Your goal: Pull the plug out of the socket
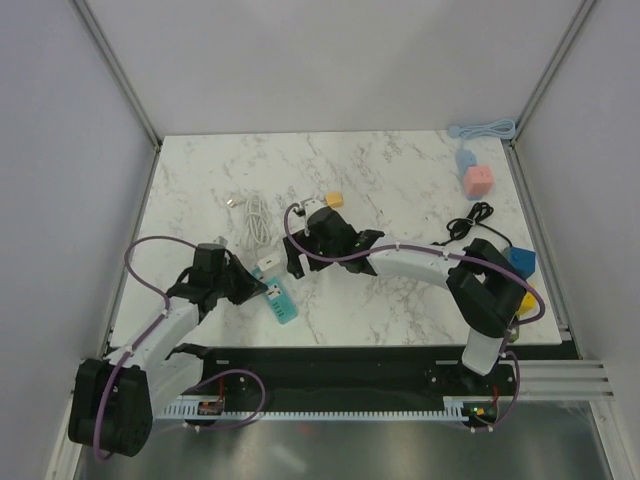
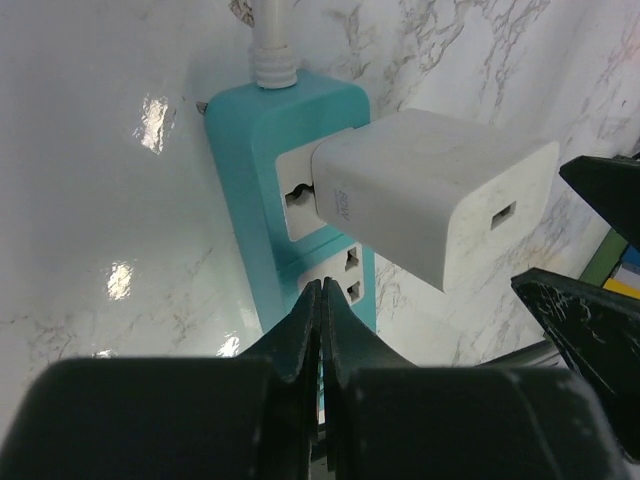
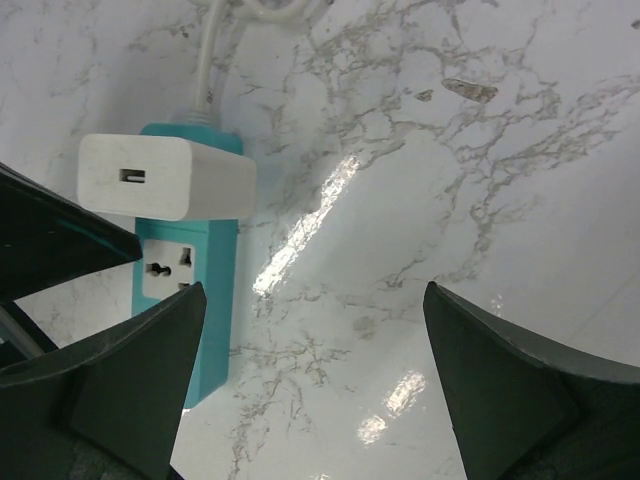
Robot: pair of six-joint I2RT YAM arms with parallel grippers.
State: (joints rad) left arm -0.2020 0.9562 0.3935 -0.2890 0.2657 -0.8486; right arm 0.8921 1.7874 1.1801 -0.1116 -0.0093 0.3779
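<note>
A teal socket strip lies flat on the marble, with a white plug standing in its upper outlet. My left gripper is shut with nothing between its fingers, and its tips are just above the strip, by the lower outlet. In the top view the strip sits left of centre, the plug at its far end, the left gripper beside it. My right gripper stands wide open just right of the plug and strip, holding nothing. Its fingers show at the right of the left wrist view.
The strip's white cable lies coiled behind it. An orange cube sits near the right wrist. A pink cube, a blue cube, a black cable and a blue block lie at the right edge.
</note>
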